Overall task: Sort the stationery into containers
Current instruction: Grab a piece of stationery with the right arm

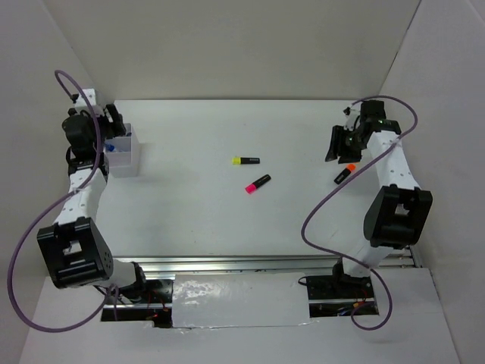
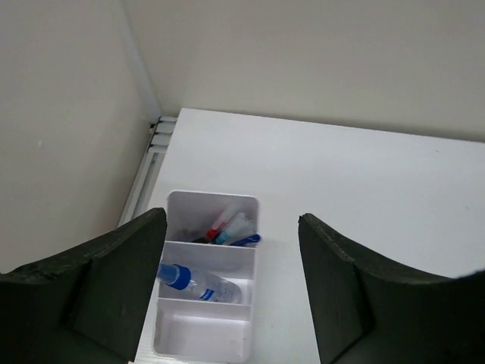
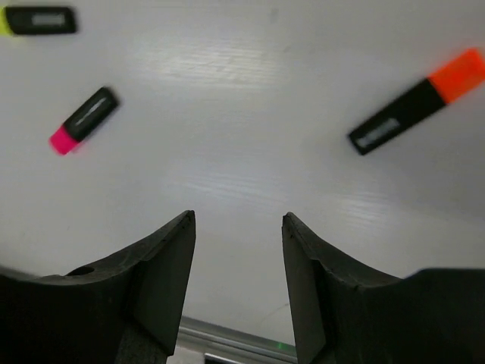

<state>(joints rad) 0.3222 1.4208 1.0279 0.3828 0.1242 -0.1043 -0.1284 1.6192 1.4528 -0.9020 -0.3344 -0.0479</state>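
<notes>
Highlighters are what you have left to sort. The orange highlighter (image 3: pixel 417 102), pink highlighter (image 3: pixel 83 120) and yellow highlighter (image 3: pixel 38 20) lie loose on the table (image 1: pixel 189 220), none of them in a grip. Your right gripper (image 3: pixel 238 218) hangs over bare table, jaws apart, nothing between them. From it, the orange highlighter lies ahead and to the right, the nearest of the three. The pink one lies ahead to the left, and the yellow one sits farther off on that side.

I judge you are at the reach for the next pick, most likely the orange one. Move forward and right, turn the wrist so the fingers straddle the slanted barrel across its width, then come down.

Your left gripper (image 2: pixel 231 220) is wide open and empty above the box (image 2: pixel 212 199). Pens (image 2: pixel 227 226) fill its far compartment, the bottle (image 2: pixel 198 282) lies in the middle one, and the near one holds nothing. The box is well apart from your right gripper, so plan a long carry.
</notes>
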